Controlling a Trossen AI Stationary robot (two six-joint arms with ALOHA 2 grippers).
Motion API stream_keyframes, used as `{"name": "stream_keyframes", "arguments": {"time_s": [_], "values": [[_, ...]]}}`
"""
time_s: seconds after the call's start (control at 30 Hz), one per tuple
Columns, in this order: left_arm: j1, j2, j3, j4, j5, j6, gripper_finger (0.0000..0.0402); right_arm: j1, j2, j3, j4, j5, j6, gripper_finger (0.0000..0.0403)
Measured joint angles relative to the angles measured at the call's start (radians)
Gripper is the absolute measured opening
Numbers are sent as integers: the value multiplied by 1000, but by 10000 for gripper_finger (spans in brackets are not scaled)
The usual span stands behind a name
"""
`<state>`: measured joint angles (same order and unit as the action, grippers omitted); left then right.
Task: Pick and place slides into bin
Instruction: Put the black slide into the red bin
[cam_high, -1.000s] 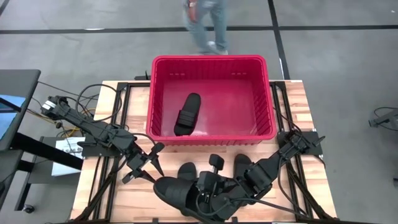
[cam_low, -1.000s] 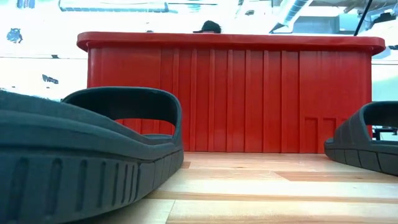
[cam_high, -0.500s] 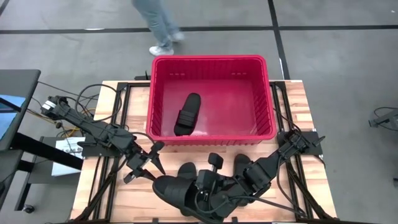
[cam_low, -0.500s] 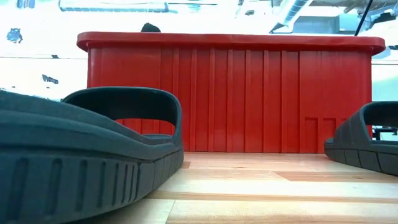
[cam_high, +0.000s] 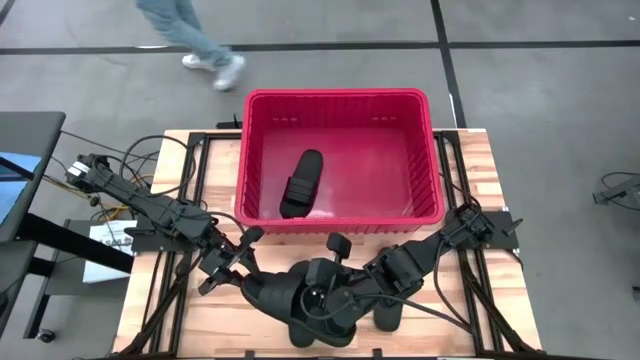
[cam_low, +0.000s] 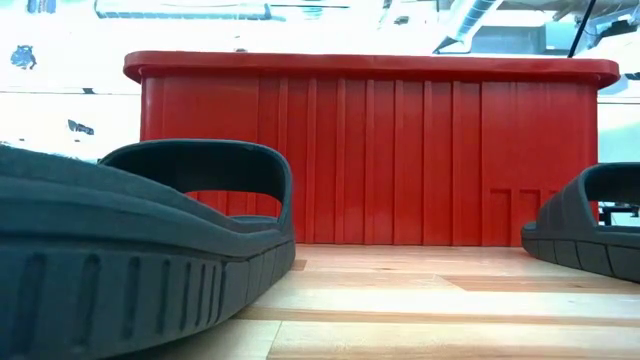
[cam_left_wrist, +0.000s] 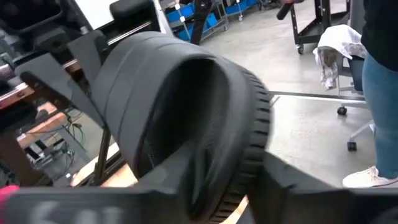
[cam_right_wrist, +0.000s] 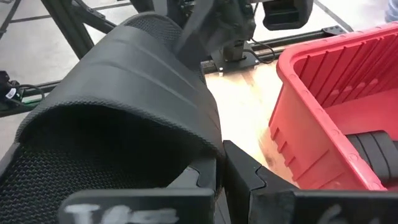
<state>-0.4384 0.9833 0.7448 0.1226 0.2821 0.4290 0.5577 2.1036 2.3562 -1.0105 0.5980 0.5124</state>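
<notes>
One red bin (cam_high: 338, 108) stands at the far middle of the wooden table (cam_high: 480, 160), and one slide (cam_high: 301, 183) lies inside it, left of its centre. Outside the bin, the near edge of the table holds a dark cluster of slides and arms. From above, one slide (cam_high: 275, 297) is clearly told, and a sole (cam_high: 390, 315) shows near the right arm; the exact count in the pile cannot be told. The low view shows two slides on the table before the bin: one large at the near left (cam_low: 130, 250), one at the right edge (cam_low: 590, 235).

The left gripper (cam_high: 243, 262) sits at the left end of that near slide, its fingers (cam_left_wrist: 68, 78) either side of the sole; whether they have closed on it cannot be told. The right gripper (cam_high: 322, 300) is in the middle of the pile, its jaws pinched tight on the edge of the slide's strap (cam_right_wrist: 137, 81). One person's legs (cam_high: 190, 35) cross the floor beyond the table's far left.
</notes>
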Motion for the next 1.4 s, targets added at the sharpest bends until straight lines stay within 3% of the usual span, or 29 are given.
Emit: {"name": "stream_keyframes", "arguments": {"time_s": [0.1, 0.3, 0.63, 0.87, 1.2, 1.4], "values": [[-1, 0, 0, 1, 5, 5, 32, 1, 0, 0, -1, -2, -11, 0], [-7, 0, 0, 0, -17, 7, 31, 3, 0, 0, -5, -29, -15, 17], [-6, 2, 0, -25, -67, -3, 31, -5, 0, 0, -17, -74, -15, 139], [-6, 2, 0, -55, -101, -8, 31, 3, -19, 0, -169, -87, 50, 202], [-9, 1, 0, -68, -178, -29, 31, 11, -117, 0, -509, -110, 268, 194], [-11, -2, 20, -96, -353, -55, 31, 18, -231, -20, -562, -100, 306, 164]]}}
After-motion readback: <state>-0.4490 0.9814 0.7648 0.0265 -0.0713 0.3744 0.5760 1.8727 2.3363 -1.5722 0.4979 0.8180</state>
